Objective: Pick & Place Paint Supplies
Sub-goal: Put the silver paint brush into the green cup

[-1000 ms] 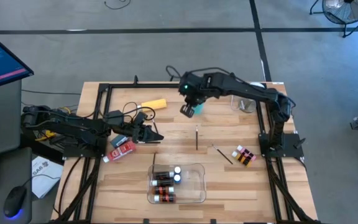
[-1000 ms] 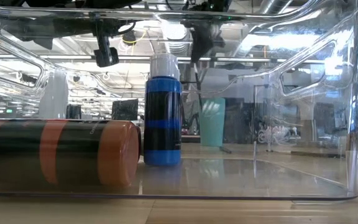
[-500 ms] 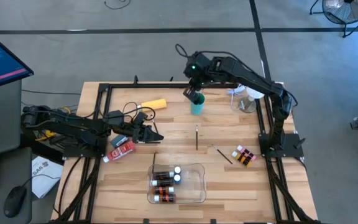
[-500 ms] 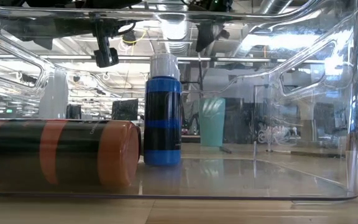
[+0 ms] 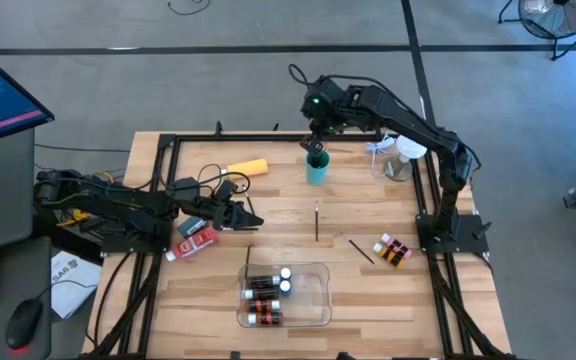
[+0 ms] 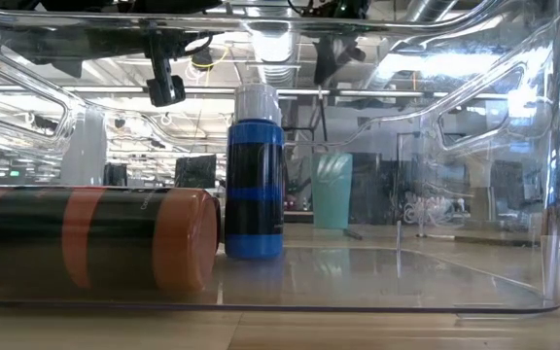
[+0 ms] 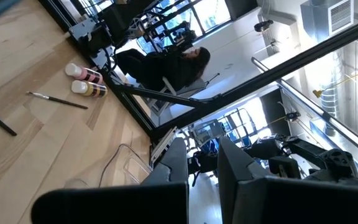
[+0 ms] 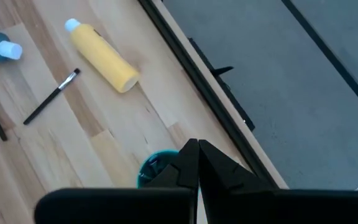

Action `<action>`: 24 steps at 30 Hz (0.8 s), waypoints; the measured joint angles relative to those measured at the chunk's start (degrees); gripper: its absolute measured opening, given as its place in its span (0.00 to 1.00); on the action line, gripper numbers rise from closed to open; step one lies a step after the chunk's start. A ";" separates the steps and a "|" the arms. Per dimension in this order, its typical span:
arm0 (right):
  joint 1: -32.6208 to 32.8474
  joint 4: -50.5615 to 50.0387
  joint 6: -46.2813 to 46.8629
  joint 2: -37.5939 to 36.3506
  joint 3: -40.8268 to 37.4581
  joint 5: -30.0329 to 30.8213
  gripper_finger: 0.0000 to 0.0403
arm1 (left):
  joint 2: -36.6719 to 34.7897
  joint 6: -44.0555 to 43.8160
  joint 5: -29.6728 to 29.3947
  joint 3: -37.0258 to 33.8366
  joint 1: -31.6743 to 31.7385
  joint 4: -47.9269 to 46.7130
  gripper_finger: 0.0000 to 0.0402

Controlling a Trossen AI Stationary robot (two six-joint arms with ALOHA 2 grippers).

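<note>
1. Since a moment ago, we see the right gripper (image 5: 316,150) has swung from in front of the cup (image 5: 316,171) to just above it, fingers pressed together, holding nothing.
2. We see the left gripper (image 5: 251,220) held still above the table, also pressed together.
3. The tray (image 5: 318,295) holds bottles (image 5: 264,292).
4. The yellow bottle (image 5: 247,167) lies near the cup.
5. Two brushes (image 5: 316,220) lie mid-bench.

You have open bench (image 5: 368,300) along the near edge right of the clear tray (image 5: 313,295). Near the far edge, the teal cup (image 5: 316,173) blocks the middle; two brushes (image 5: 316,220) lie mid-bench.
</note>
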 joint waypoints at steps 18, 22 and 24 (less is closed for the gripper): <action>0.50 3.95 0.27 -2.01 -3.58 3.28 0.00 | 0.00 -0.17 0.00 0.00 -0.01 -0.15 0.00; 0.78 3.93 0.36 -1.97 -3.60 3.81 0.00 | 0.00 -0.20 0.00 0.00 -0.02 -0.13 0.00; 0.95 3.91 0.40 -2.02 -3.61 3.93 0.00 | 0.00 -0.22 0.00 0.00 -0.02 -0.15 0.00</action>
